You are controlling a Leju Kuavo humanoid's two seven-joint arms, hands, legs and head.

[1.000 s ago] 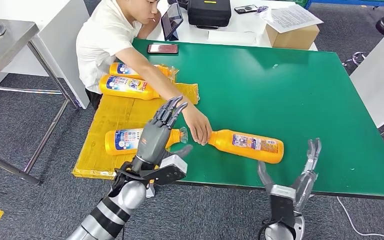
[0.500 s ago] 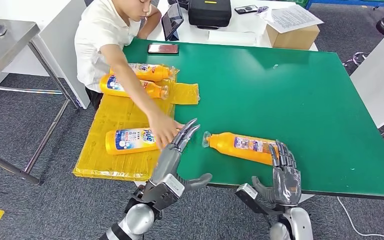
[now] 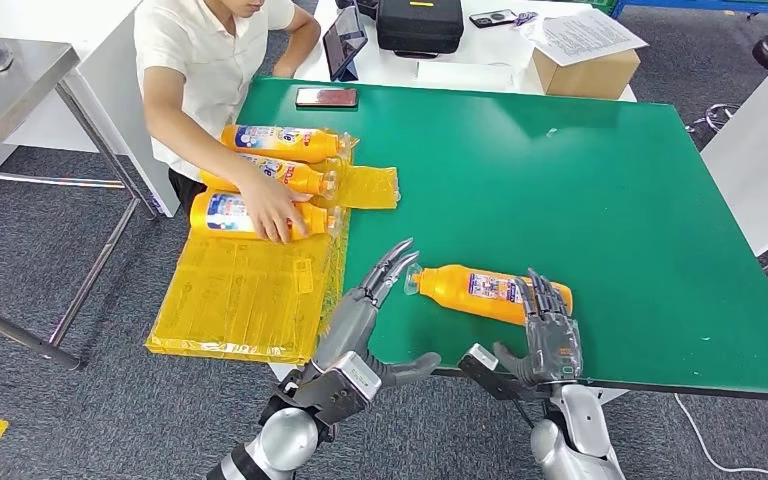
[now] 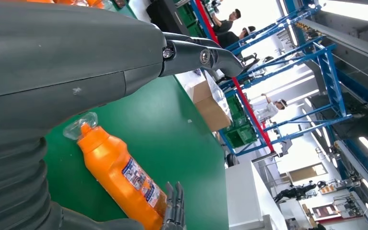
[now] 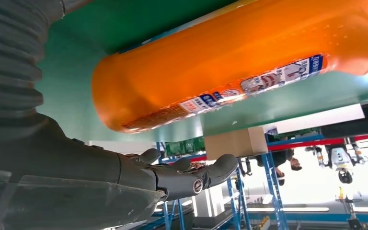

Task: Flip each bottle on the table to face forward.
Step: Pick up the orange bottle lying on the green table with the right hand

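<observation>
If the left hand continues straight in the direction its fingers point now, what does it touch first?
Most likely nothing on the green table. The left hand has its fingertips well above the cap of the orange bottle, so it would pass above.

Beyond my green bench point(image 3: 580, 170) sits a person point(image 3: 210, 60) in white. A phone point(image 3: 325, 97) lies at its far edge; further back, a black case point(image 3: 418, 25) and cardboard box point(image 3: 585, 72).

Both robot hands point(image 3: 375, 300) point(image 3: 550, 335) empty, fingers apart.
</observation>
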